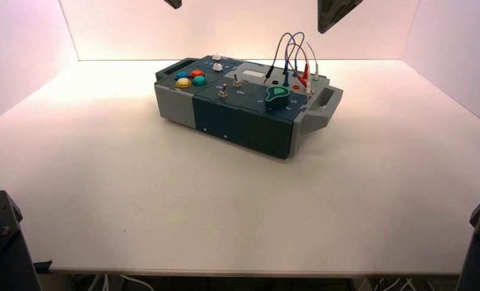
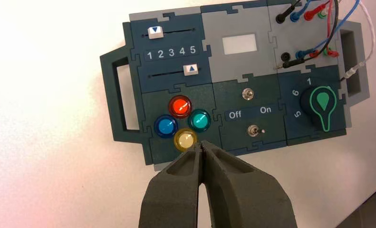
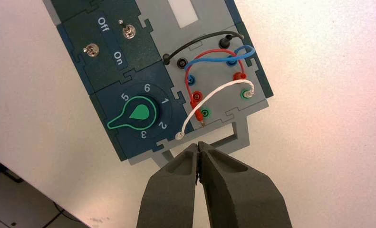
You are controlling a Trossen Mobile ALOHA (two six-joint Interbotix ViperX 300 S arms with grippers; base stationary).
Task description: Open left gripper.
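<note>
- Jaws of the left gripper (image 2: 202, 145) are pressed together at the tips with nothing between them, hanging above the box's near edge just beside the yellow button (image 2: 185, 140); right gripper (image 3: 198, 146) jaws are likewise together and empty, over the grey handle (image 3: 228, 140) at the wire end.
- White table (image 1: 164, 206) fills most of the high view; its front corners are covered by dark arm bases, cut off by the frame.
- Box (image 1: 243, 103) sits toward the back centre of the table, turned at an angle; its far side is hidden in the high view.
- Both arms show in the high view only as dark tips cut off at the top edge, so the fingers can't be read there.
- Green knob (image 2: 322, 105): in the left wrist view numbers 1, 6, 5 show, the rest are hidden behind the knob.
- Wires (image 3: 209, 59) in black, red, blue and white loop between sockets; the white wire's (image 3: 214, 92) free end lies near the handle, just beside the right gripper's tips.
- Two sliders (image 2: 171, 52) with a 1–5 scale; upper thumb near 1, lower near 5.
- Red, blue, teal and yellow buttons form a cluster.
- Two toggle switches (image 2: 252, 111) flank the Off/On label; lever positions are hard to make out.
</note>
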